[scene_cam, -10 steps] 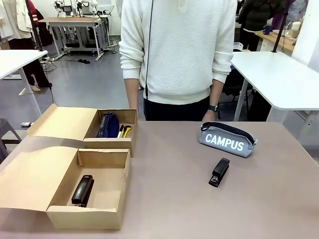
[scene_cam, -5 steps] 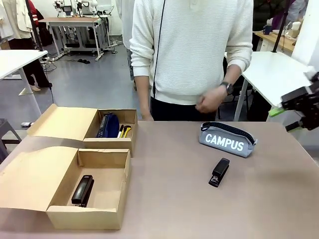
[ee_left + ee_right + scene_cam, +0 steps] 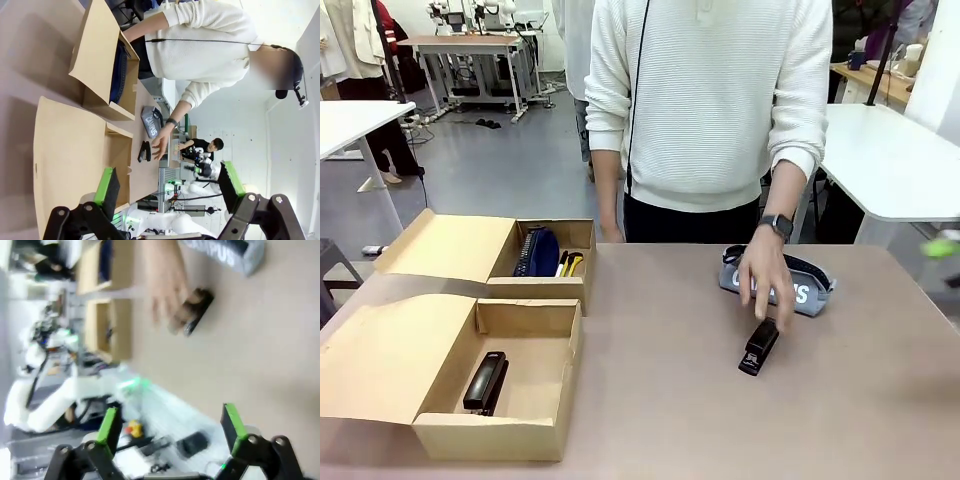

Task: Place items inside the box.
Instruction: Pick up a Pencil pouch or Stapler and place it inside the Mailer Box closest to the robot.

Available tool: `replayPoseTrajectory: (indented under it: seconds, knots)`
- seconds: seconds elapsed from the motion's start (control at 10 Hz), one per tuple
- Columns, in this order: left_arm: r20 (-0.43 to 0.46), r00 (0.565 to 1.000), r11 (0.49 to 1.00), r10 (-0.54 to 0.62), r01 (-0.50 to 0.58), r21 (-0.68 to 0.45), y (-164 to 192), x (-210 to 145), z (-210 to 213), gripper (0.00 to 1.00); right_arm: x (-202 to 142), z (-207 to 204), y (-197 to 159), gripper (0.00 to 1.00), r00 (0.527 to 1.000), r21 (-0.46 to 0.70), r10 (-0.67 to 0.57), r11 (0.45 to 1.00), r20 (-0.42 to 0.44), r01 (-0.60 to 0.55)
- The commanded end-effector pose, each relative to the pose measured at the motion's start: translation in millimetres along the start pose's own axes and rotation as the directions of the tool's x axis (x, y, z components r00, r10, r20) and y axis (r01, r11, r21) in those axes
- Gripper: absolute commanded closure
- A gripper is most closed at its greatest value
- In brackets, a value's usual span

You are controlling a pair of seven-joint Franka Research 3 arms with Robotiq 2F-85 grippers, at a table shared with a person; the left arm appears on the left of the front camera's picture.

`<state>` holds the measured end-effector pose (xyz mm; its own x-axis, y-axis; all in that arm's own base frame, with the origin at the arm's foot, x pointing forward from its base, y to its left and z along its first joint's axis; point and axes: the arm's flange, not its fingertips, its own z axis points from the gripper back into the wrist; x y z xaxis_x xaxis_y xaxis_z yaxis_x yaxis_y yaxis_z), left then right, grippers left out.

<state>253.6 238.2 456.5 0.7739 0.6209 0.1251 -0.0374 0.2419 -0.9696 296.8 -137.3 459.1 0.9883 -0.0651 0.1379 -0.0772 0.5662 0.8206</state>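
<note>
Front view: a brown worktop (image 3: 660, 400) with a person in a white jumper standing at its far edge. Two open cardboard boxes sit at the left edge. The near box (image 3: 495, 440), by the near-left corner, holds a black stapler (image 3: 485, 382). The far box (image 3: 535, 290) holds a navy pouch (image 3: 540, 250) and a yellow utility knife (image 3: 572, 264). Right of centre a second stapler, the loose stapler (image 3: 759, 347), lies flat on the worktop. The person's hand (image 3: 760, 285) hangs over its far end, fingertips touching it or nearly so. Just behind, partly hidden by that hand, lies the grey pouch (image 3: 798, 283).

Left wrist view: the left gripper (image 3: 167, 185) is spread wide with nothing between its green pads, off to the side of the boxes at the worktop's left edge.

Right wrist view, blurred: the right gripper (image 3: 170, 425) is likewise spread and empty, well away from the loose stapler and the hand.

Handling, as a judgement: the loose stapler looks hard, stiff and fairly heavy for its size. It is best pinched across its narrow sides at mid-length. The grey pouch looks soft and light and would sag, so grasp it across the middle near the zip.
</note>
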Motion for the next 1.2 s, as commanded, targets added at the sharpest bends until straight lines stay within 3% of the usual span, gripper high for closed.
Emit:
replayPoseTrajectory:
  seconds: [0.0, 0.2, 0.3, 0.4, 0.7, 0.8, 1.1]
  knots:
    - [-0.001, 1.0, 1.0, -0.015, 0.015, -0.017, 0, 0, 0, 0.0, -86, 113, -52, 0.0, 0.961, 0.421, -0.277, 0.872, 0.005, 0.249]
    - [-0.001, 1.0, 1.0, -0.015, 0.015, -0.017, 0, 0, 0, 0.0, -112, 109, -85, 0.0, 0.939, 0.556, -0.328, 0.801, 0.099, 0.221]
    - [-0.001, 1.0, 1.0, -0.015, 0.015, -0.017, 0, 0, 0, 0.0, -101, 101, -94, 0.0, 0.954, 0.555, -0.289, 0.808, 0.081, 0.198]
    - [-0.001, 1.0, 1.0, -0.015, 0.015, -0.017, 0, 0, 0, 0.0, -144, 105, -66, 0.0, 0.967, 0.434, -0.246, 0.88, 0.067, 0.194]
    - [-0.001, 1.0, 1.0, -0.015, 0.015, -0.017, 0, 0, 0, 0.0, -144, 105, -66, 0.0, 0.967, 0.434, -0.246, 0.88, 0.067, 0.194]
    - [-0.001, 1.0, 1.0, -0.015, 0.015, -0.017, 0, 0, 0, 0.0, -137, 106, -77, 0.0, 0.956, 0.471, -0.288, 0.851, 0.052, 0.231]
    - [-0.001, 1.0, 1.0, -0.015, 0.015, -0.017, 0, 0, 0, 0.0, -76, 47, -32, 0.0, 0.992, 0.196, -0.103, 0.974, -0.067, 0.114]
